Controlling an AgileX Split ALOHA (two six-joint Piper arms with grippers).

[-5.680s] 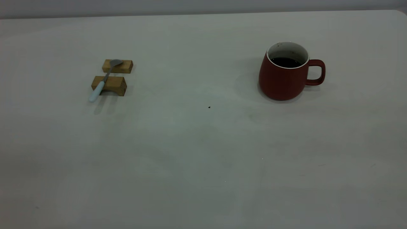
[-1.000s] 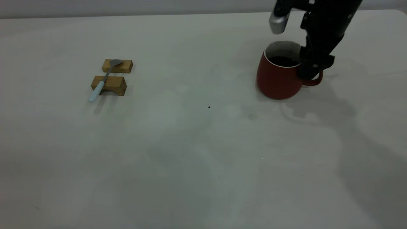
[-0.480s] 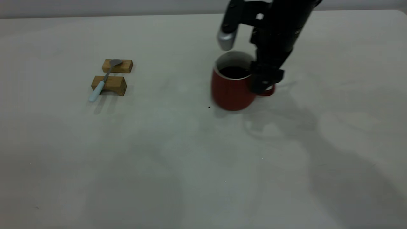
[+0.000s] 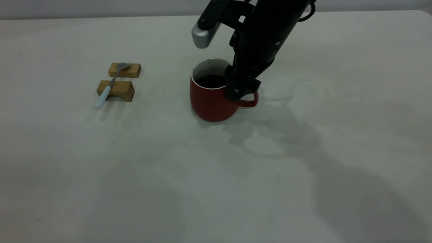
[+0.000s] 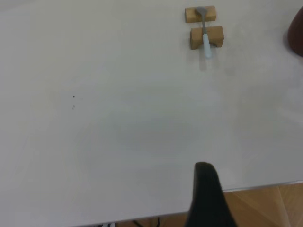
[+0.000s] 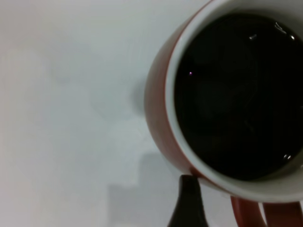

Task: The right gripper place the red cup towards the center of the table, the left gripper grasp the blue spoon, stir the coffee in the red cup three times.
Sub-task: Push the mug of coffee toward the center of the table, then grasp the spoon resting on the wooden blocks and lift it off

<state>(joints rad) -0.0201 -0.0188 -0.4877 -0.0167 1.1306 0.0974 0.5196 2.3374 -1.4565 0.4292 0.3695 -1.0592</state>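
The red cup [image 4: 211, 103] stands near the middle of the table [image 4: 202, 189], with dark coffee [image 4: 211, 81] inside. My right gripper [image 4: 240, 92] comes down from above and is shut on the cup's loop handle [image 4: 251, 101]. In the right wrist view, one dark finger [image 6: 188, 203] sits against the cup's wall [image 6: 158, 109] beside the handle [image 6: 246, 213]. The blue spoon [image 4: 108, 87] lies across two wooden blocks at the left. My left gripper [image 5: 207, 198] hovers at the table's near edge, far from the spoon [image 5: 205, 40].
Two tan wooden blocks [image 4: 125, 70] [image 4: 116, 90] hold the spoon off the table, its handle overhanging the nearer one. The right arm's shadow falls over the table to the right of the cup. A wooden floor [image 5: 265, 208] shows past the table edge.
The right arm came in, closed on the cup's handle and has moved the cup left from the right side to the table's middle. The spoon and blocks have not moved.
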